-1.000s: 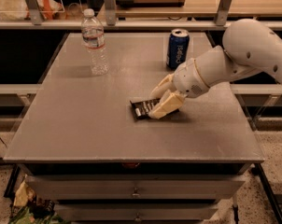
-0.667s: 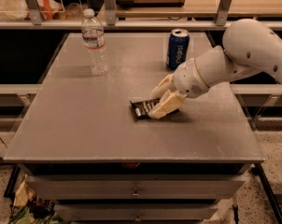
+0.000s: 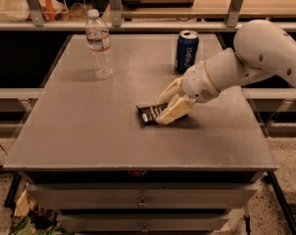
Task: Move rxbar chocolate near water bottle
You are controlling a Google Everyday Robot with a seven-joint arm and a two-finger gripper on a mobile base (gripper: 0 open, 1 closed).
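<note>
The rxbar chocolate [image 3: 147,114], a dark flat bar with white lettering, lies on the grey table [image 3: 89,131] near its middle. My gripper [image 3: 161,109] comes in from the right and is down on the bar's right part, with one cream finger on each side of it, closed against it. Only the bar's left part and a bit of its right end show. The water bottle [image 3: 99,44], clear with a white cap, stands upright at the table's back left, well away from the bar and the gripper.
A blue soda can [image 3: 186,51] stands upright at the back, just behind my arm [image 3: 246,65]. A shelf with metal posts [image 3: 113,4] runs along behind the table. Drawers [image 3: 143,199] sit below the front edge.
</note>
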